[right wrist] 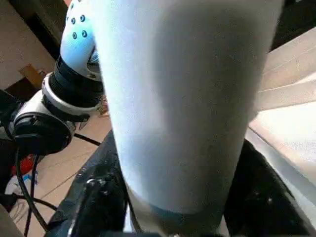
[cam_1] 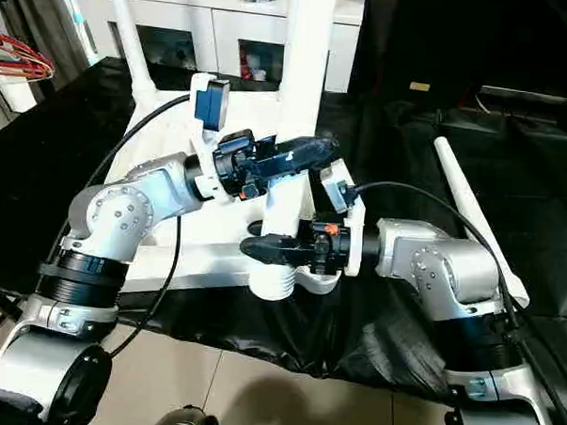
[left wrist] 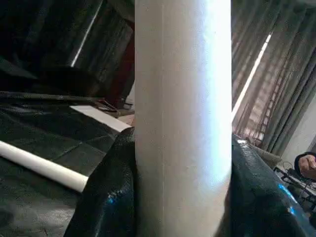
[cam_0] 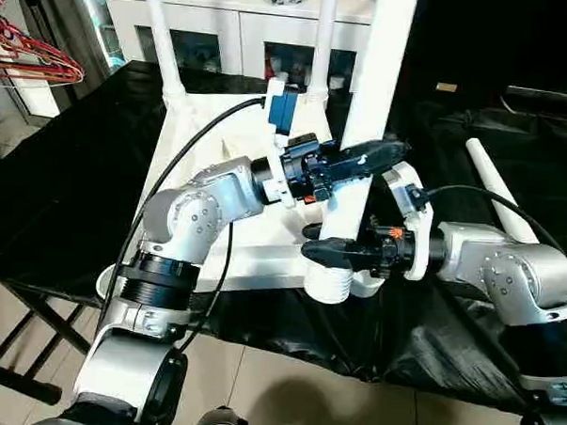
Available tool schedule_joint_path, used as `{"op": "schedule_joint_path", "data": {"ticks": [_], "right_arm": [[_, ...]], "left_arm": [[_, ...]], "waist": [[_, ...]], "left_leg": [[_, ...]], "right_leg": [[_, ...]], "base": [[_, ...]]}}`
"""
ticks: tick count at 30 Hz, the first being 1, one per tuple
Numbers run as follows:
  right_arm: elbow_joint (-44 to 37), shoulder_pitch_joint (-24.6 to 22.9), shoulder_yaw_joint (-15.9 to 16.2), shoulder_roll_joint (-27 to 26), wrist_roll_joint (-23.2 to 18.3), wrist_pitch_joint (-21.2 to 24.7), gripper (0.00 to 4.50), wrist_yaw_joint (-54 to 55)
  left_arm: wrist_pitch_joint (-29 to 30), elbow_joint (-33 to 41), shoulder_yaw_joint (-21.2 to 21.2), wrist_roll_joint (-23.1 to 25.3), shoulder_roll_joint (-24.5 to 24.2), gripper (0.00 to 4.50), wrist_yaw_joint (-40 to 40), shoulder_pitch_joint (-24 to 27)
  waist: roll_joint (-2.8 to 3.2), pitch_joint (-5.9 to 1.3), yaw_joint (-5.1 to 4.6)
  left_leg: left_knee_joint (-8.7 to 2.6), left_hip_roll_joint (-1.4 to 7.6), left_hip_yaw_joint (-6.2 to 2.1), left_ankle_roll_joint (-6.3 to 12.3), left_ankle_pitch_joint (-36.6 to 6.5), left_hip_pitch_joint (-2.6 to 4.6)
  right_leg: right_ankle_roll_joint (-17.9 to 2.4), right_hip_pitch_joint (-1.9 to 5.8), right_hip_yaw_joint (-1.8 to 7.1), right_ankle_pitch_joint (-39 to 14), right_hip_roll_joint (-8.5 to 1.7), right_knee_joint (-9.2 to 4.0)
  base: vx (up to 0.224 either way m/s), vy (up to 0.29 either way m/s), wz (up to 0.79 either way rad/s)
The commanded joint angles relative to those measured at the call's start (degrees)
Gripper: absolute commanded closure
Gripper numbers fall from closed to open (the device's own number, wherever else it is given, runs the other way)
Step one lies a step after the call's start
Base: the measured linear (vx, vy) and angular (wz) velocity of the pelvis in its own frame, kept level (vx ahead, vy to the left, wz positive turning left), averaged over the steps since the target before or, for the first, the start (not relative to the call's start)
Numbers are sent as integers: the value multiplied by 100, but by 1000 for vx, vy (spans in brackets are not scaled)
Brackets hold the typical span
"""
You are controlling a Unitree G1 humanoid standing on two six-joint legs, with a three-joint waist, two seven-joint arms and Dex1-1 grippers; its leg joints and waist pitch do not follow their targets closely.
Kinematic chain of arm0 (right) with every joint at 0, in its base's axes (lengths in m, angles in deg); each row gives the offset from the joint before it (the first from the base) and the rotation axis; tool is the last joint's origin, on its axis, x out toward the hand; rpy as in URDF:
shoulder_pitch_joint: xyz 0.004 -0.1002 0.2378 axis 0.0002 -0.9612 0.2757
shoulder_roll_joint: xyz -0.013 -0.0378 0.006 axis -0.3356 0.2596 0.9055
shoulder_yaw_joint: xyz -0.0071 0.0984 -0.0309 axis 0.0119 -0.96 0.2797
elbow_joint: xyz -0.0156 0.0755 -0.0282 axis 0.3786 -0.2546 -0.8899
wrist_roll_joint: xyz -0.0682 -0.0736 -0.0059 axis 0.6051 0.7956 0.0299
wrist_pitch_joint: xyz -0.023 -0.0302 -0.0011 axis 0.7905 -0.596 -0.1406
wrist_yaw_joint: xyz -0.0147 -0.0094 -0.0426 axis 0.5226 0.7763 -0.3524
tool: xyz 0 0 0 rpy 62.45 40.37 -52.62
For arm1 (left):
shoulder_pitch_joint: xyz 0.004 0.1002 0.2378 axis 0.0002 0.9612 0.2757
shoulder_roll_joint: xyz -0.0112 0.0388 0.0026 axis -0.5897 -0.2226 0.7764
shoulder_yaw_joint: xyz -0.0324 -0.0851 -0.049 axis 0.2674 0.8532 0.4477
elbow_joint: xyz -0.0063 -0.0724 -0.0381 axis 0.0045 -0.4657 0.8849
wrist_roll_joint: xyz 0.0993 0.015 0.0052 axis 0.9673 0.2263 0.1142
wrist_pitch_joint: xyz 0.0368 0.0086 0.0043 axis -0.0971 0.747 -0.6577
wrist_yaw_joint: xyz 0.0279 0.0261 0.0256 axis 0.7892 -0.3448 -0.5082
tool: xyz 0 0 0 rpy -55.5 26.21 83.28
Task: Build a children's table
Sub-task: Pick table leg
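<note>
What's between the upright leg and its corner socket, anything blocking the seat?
Nothing visible. The upright leg is held in the air with its ribbed end still out of the near corner socket of the tabletop. The left gripper holds the shaft higher up, and the right gripper sits low near the socket, both beside the leg, not beneath it.

The tall white leg is held in the air at the near corner of the upside-down tabletop, and both claws crowd it. The left claw blocks it higher up, the right claw lower down. Two more legs stand at the far corners. Between them the tabletop is bare. A loose leg lies on the black cloth to the right.
</note>
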Motion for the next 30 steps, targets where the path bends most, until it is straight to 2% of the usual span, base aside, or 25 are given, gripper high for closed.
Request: {"op": "schedule_joint_path", "data": {"ticks": [1, 4, 7, 8, 9, 11, 15, 16, 18, 19, 20, 21, 22, 23, 24, 25, 26, 27, 30], "right_arm": [[70, 7, -13, 14, 39, 26, 252, 89], [94, 6, -11, -8, 76, -21, 254, 109], [120, -3, -10, -29, 98, -67, 256, 115], [120, -3, -10, -29, 98, -67, 256, 115], [95, -29, -25, -68, 95, -112, 257, 156], [100, -58, -55, -118, 113, -188, 257, 226], [188, -101, -218, -286, 188, -404, 257, 533], [234, -132, -274, -354, 302, -622, 257, 722], [251, -156, -269, -374, 420, -780, 257, 841], [296, -185, -256, -405, 614, -988, 257, 1057], [303, -189, -254, -409, 645, -1019, 257, 1091], [453, -240, -264, -513, 1126, -1426, 257, 1775], [457, -241, -265, -515, 1138, -1436, 257, 1793], [560, -278, -294, -575, 1384, -1676, 257, 2172], [582, -286, -308, -590, 1420, -1722, 257, 2238], [693, -331, -379, -667, 1583, -1941, 257, 2551], [693, -331, -379, -667, 1583, -1941, 257, 2551], [785, -391, -479, -754, 1660, -2180, 257, 2770], [915, -425, -580, -818, 1767, -2435, 257, 3021]], "left_arm": [[-50, 140, -12, 42, -23, 194, 43, -37], [51, 104, 84, -65, 9, 174, -28, -77], [-101, 107, 182, -74, 54, 146, -95, -93], [-101, 107, 182, -74, 54, 146, -95, -93], [-288, 23, 416, -151, 179, 145, -300, -128], [-456, 54, 613, -254, 279, 145, -427, -135], [-782, 309, 911, -406, 425, 145, -599, -136], [-895, 359, 1006, -381, 406, 145, -694, -158], [-935, 369, 1016, -314, 356, 145, -739, -163], [-1017, 356, 895, -1, 197, 145, -809, -139], [-1031, 352, 874, 52, 170, 145, -820, -135], [-1415, 220, 115, 1270, -447, 145, -864, 76], [-1429, 215, 91, 1303, -464, 145, -861, 84], [-1747, 130, -396, 1944, -828, 145, -743, 271], [-1793, 119, -460, 2007, -878, 145, -692, 308], [-1967, 71, -751, 2259, -1110, 145, -424, 503], [-1967, 71, -751, 2259, -1110, 145, -424, 503], [-2045, 12, -940, 2351, -1236, 145, -219, 662], [-2182, -60, -1188, 2466, -1356, 145, 57, 789]], "waist": [[-129, -481, 5], [-122, -482, 5], [-126, -484, 5], [-127, -483, 4], [-111, -483, 4], [-122, -482, 9], [-109, -485, 4], [-96, -486, 4], [-90, -483, -1], [-80, -481, -6], [-80, -482, -17], [-76, -473, -20], [-77, -462, -53], [-88, -458, -46], [-71, -450, -69], [-62, -464, -52], [-56, -471, -75], [-43, -486, -75], [-34, -493, -74]], "left_leg": [[-358, 231, -71, 92, -892, 138], [-357, 228, -72, 94, -881, 133], [-354, 227, -71, 98, -887, 133], [-354, 226, -71, 95, -892, 134], [-348, 226, -72, 88, -898, 124], [-348, 224, -77, 81, -921, 118], [-360, 232, -83, 58, -1001, 134], [-361, 232, -85, 49, -1005, 136], [-366, 230, -82, 15, -1032, 142], [-377, 237, -91, -10, -1043, 140], [-385, 239, -93, -28, -1054, 145], [-409, 239, -114, -68, -1114, 154], [-431, 231, -113, -101, -1157, 156], [-439, 222, -110, -190, -1212, 168], [-464, 230, -103, -258, -1259, 181], [-457, 223, -109, -281, -1263, 198], [-466, 225, -97, -316, -1239, 195], [-454, 229, -94, -325, -1186, 194], [-439, 217, -76, -259, -1161, 192]], "right_leg": [[-1131, 302, 209, -1106, -328, -353], [-1136, 307, 207, -1083, -330, -351], [-1159, 306, 205, -1065, -330, -351], [-1160, 308, 205, -1068, -330, -353], [-1189, 313, 206, -1028, -331, -347], [-1216, 324, 201, -1000, -343, -356], [-1164, 310, 201, -1084, -339, -361], [-1158, 307, 200, -1085, -337, -362], [-1149, 301, 200, -1096, -334, -365], [-1098, 294, 203, -1099, -324, -368], [-1055, 286, 203, -1107, -320, -369], [-853, 262, 208, -1277, -312, -397], [-715, 256, 214, -1426, -299, -408], [-573, 275, 216, -1628, -320, -430], [-512, 261, 229, -1695, -318, -436], [-494, 249, 227, -1702, -321, -436], [-546, 250, 234, -1567, -321, -417], [-658, 251, 232, -1332, -323, -385], [-898, 255, 224, -981, -305, -348]], "base": [[0, 0, 0], [0, 0, 0], [0, 0, 0], [0, 0, 0], [0, 0, 0], [0, 0, 0], [0, 0, 0], [0, 0, 0], [0, 0, 0], [0, 0, 0], [0, 0, 0], [0, 0, 0], [0, 0, 0], [0, 0, 0], [0, 0, 0], [0, 0, 0], [0, 0, 0], [0, 0, 0], [0, 0, 0]]}}
